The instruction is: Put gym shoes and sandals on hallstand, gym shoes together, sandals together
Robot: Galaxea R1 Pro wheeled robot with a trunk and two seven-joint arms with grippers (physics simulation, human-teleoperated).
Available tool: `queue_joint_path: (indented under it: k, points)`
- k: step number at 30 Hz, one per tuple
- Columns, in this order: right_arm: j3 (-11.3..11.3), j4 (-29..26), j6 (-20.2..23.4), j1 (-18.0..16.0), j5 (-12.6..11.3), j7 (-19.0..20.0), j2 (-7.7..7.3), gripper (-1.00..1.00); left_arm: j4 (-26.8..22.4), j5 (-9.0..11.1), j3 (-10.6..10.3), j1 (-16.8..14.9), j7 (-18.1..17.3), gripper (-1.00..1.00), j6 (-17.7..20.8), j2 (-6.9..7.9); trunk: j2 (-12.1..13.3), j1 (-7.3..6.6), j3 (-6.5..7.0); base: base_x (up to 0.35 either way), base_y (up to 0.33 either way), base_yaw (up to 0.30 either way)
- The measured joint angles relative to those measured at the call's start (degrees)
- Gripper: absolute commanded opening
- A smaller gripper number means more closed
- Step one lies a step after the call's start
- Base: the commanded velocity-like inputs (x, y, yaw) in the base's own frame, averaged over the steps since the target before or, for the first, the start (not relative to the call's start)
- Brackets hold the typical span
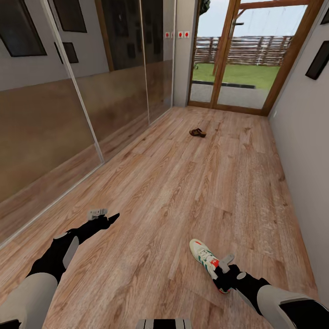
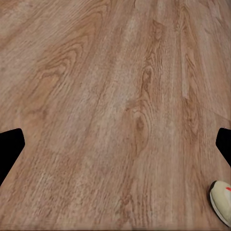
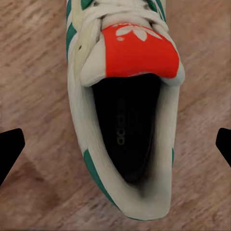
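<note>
Right wrist view: the right end effector, fingers spread wide and empty, hangs directly over a gym shoe lying on the corridor floor, toe pointing away.

Both arms have pale grey forearm shells and glossy black wrists. The left gripper and right gripper are black, each topped by a small grey block.
</note>
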Motion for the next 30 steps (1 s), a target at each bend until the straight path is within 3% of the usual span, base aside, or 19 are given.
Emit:
queue_joint_path:
  k: [3,18,30]
  points:
    - [0.0,0.0,0.0,0.0,0.0,0.0,0.02,1.00,0.0,0.0,0.0,0.0,0.0,1.00,0.0,0.00,0.0,0.00,0.00,0.000,0.000,0.000]
    - [0.0,0.0,-0.1,0.0,0.0,0.0,-0.13,1.00,0.0,0.0,0.0,0.0,0.0,1.00,0.0,0.00,-0.1,0.29,-2.43,0.000,0.000,0.000]
    - [-0.1,0.0,-0.1,0.0,-0.1,0.0,-0.45,1.00,0.0,0.0,0.0,0.0,0.0,1.00,0.0,0.00,-0.2,0.34,-2.88,0.000,0.000,0.000]
